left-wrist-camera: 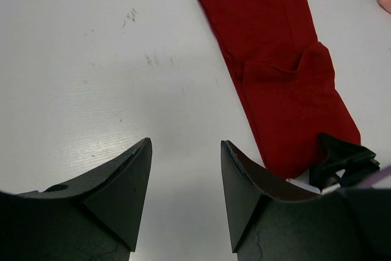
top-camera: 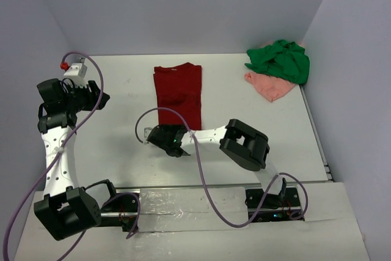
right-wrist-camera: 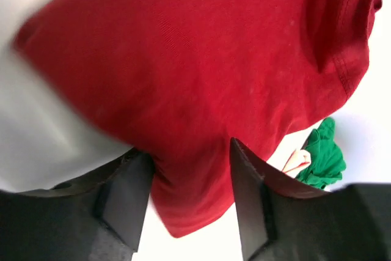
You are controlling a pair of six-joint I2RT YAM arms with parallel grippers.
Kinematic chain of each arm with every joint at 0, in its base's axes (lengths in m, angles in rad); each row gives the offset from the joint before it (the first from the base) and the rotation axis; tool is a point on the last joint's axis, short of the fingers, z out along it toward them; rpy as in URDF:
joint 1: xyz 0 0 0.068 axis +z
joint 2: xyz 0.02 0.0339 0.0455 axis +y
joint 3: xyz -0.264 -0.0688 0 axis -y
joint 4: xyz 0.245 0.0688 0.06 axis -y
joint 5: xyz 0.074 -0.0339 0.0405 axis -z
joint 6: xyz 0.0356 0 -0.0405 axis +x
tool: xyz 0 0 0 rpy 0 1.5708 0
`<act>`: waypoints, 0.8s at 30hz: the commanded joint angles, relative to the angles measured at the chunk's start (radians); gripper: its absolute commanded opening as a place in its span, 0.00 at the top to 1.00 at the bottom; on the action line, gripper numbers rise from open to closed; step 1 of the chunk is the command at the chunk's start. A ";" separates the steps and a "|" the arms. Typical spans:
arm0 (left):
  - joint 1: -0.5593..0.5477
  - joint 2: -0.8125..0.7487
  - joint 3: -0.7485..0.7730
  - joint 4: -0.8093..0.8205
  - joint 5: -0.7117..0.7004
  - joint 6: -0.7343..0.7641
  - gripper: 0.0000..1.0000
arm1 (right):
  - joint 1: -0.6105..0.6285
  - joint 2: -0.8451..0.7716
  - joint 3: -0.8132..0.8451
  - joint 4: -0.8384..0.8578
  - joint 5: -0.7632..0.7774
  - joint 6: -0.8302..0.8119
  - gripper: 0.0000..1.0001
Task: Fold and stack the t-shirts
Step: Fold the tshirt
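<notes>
Partly between right jaws, red t-shirt (right-wrist-camera: 183,77).

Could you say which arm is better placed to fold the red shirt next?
Right: the right gripper sits at the red shirt's near hem; the left gripper hangs open over bare table.

dark red t-shirt (top-camera: 177,93): folded lengthwise, flat, mid-table | green t-shirt (top-camera: 281,60): crumpled atop pink t-shirt (top-camera: 270,86), far right corner

White table (top-camera: 122,139) bears red t-shirt (top-camera: 177,93), green t-shirt (top-camera: 281,59) atop pink t-shirt (top-camera: 269,87).
</notes>
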 commanded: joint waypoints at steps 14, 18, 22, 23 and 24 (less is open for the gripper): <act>0.009 -0.016 0.000 0.007 0.030 0.025 0.42 | -0.050 0.036 0.154 -0.359 -0.199 0.156 1.00; 0.009 -0.011 0.003 0.001 0.037 0.028 0.42 | 0.033 -0.047 0.155 -0.477 -0.263 0.211 1.00; 0.009 -0.009 0.005 -0.007 0.044 0.033 0.42 | 0.125 -0.116 0.185 -0.655 -0.366 0.274 1.00; 0.007 -0.011 0.006 -0.010 0.047 0.033 0.42 | 0.161 -0.144 0.203 -0.683 -0.381 0.298 1.00; 0.007 -0.011 0.008 -0.013 0.050 0.033 0.42 | 0.180 -0.157 0.212 -0.733 -0.397 0.307 1.00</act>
